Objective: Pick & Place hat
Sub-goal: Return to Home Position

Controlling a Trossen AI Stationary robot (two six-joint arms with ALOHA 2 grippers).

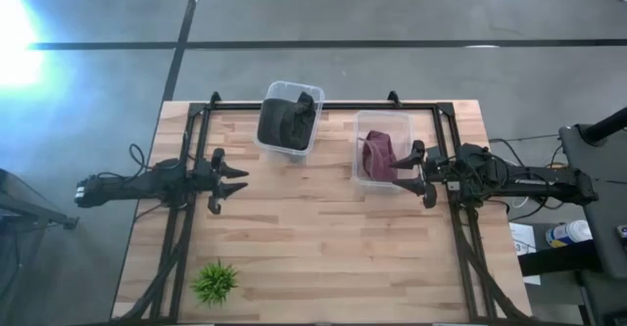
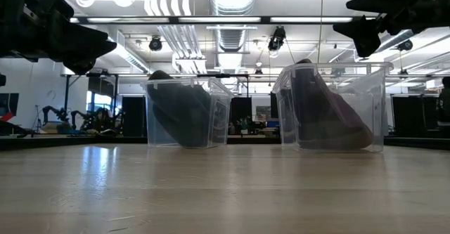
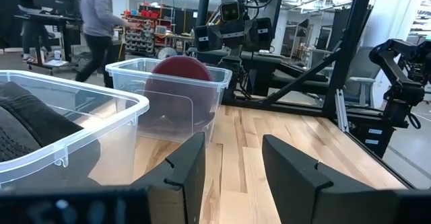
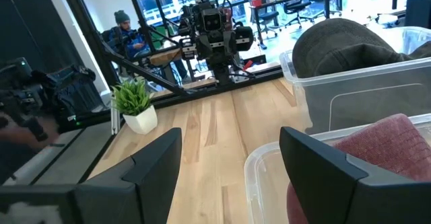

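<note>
A dark grey hat point(image 1: 285, 122) lies in a clear plastic bin point(image 1: 312, 135) near the table's far edge. A maroon hat point(image 1: 377, 156) leans inside a second clear bin point(image 1: 361, 175) to its right. In the low view both hats point(image 2: 179, 114) point(image 2: 327, 114) slant against their bins' walls. My left gripper point(image 1: 238, 187) hovers open above the table's left side, pointing right. My right gripper point(image 1: 406, 173) hovers open at the maroon hat's bin, pointing left. The wrist views show each gripper's fingers point(image 3: 232, 173) point(image 4: 229, 170) spread, with nothing between them.
A small green potted plant point(image 1: 216, 282) stands near the table's near left corner. The table's middle and near part is bare wood point(image 1: 323, 238). Black frame rails point(image 1: 181, 228) run along the left and right sides. People show in the room beyond.
</note>
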